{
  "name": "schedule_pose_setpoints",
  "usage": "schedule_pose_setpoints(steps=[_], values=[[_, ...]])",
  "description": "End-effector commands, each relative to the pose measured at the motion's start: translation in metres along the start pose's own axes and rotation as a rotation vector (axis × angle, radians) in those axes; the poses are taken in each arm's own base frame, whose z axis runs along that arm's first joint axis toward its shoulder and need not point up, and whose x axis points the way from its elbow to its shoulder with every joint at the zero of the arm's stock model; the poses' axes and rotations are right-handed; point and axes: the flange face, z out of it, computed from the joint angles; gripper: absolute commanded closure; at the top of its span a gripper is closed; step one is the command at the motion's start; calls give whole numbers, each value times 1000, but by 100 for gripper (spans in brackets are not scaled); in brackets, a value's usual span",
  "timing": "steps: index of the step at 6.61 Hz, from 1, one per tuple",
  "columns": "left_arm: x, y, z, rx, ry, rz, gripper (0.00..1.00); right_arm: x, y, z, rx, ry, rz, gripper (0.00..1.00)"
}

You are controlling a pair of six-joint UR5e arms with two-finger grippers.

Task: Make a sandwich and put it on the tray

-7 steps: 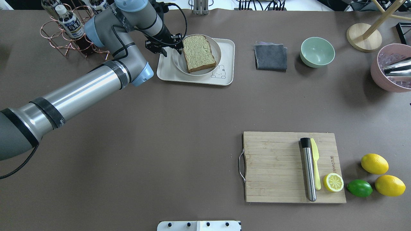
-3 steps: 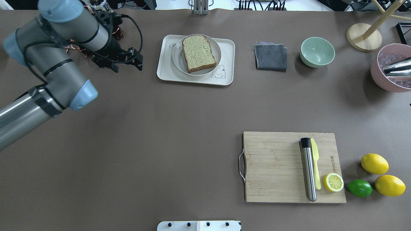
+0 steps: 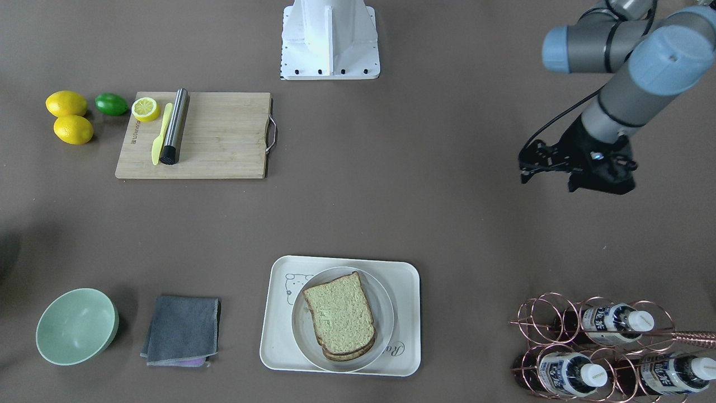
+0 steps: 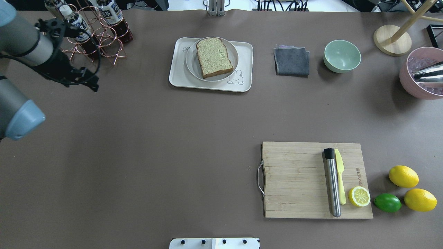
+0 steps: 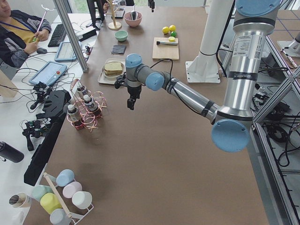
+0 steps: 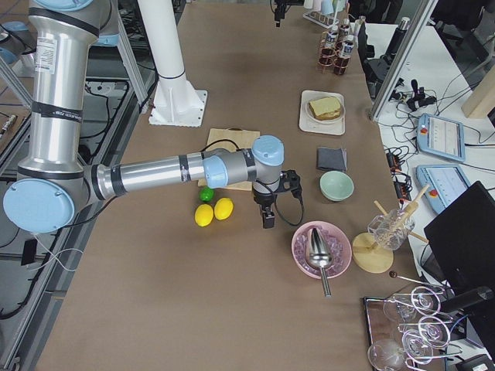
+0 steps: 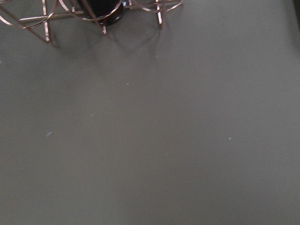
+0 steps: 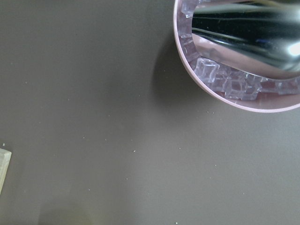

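Leave sandwich [image 4: 214, 57] seated on plate [image 4: 191, 67] in tray [image 4: 178, 79]; retract left arm [image 4: 24, 46] high, clear of bottle rack [image 4: 100, 34]. Can't tell left jaws, right jaws: open or closed.

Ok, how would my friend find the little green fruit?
Find the rectangular wooden cutting board. Past its handle-free end lie three whole fruits. The oval lime is the only green one, beside the cut lemon half; the others are yellow lemons.
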Motion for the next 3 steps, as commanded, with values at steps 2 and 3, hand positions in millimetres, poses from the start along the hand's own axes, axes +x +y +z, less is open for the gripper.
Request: schedule_pose_setpoints(steps=[2,3], values=[[-163,109,5,-61,-72,88,3,12,7,-1,1,-2,27,0],[-188,123,16,-70,-77,55,3,25,16,-6,9,3,56,0]])
